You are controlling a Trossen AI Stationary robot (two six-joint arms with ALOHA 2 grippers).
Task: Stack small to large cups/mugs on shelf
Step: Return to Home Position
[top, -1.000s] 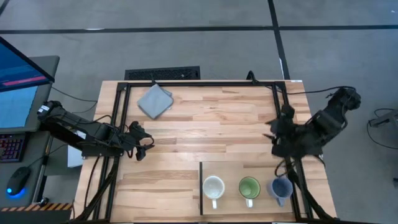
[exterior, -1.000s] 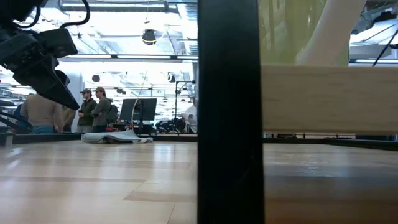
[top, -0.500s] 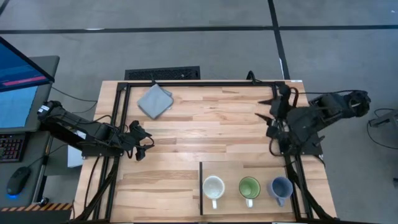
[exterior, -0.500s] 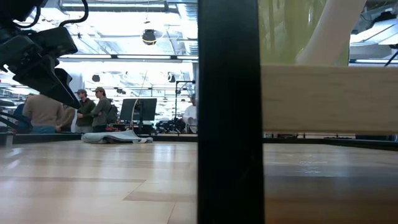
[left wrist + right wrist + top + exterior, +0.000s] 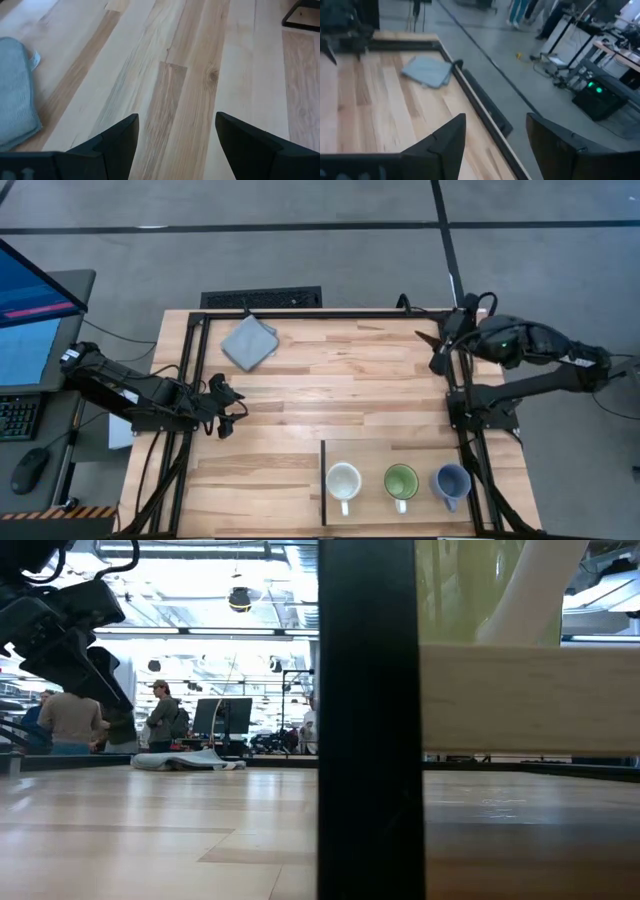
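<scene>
In the high view, three mugs stand upright side by side on their bases on the shelf, a pale panel at the table's near right. They are the cream-white mug, the green mug and the blue-grey mug. Their handles point toward the near edge. My right gripper is open and hangs near the table's far right corner, far from the mugs; its wrist view shows the spread fingers. My left gripper is open and waits near the left edge.
A folded grey cloth lies at the far left of the table. A black frame runs along the table's far and side edges. The shelf's dark strip blocks the middle of the low view. People stand in the room behind.
My right arm has drawn back from beside the blue-grey mug toward the table's far edge, its gripper ending near the far right corner. The mugs have stayed in place. The left arm has kept still.
</scene>
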